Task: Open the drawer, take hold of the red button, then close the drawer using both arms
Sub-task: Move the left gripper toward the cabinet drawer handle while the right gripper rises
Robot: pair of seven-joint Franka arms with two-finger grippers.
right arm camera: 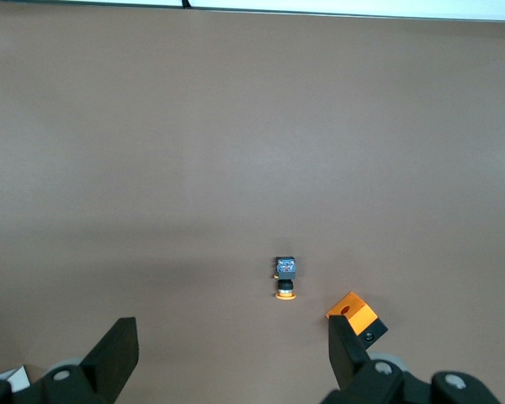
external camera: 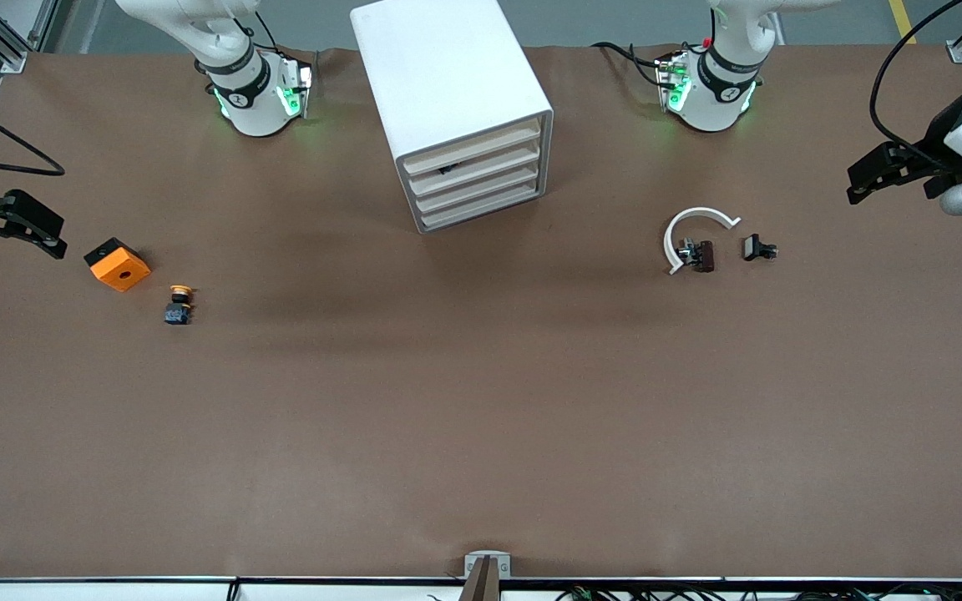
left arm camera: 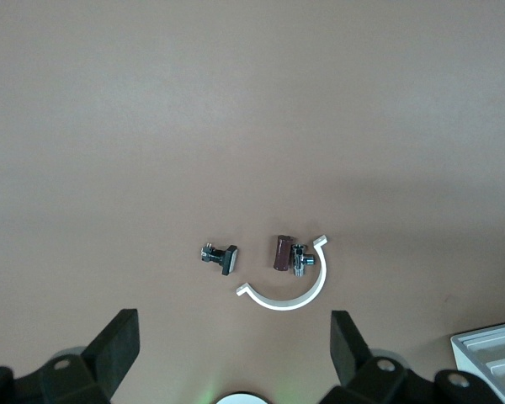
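Note:
The white cabinet stands between the two arm bases, with its four beige drawer fronts all shut. The drawer is second from the top; a small dark spot shows in the gap above its front. The red-capped button lies by the white C-shaped ring. My right gripper is open and empty over the right arm's end of the table, beside the orange cube; it also shows in the right wrist view. My left gripper is open and empty over the left arm's end; it also shows in the left wrist view.
An orange cube and a yellow-orange-capped button lie toward the right arm's end. A white C-shaped ring, the red-capped button and a small black part lie toward the left arm's end.

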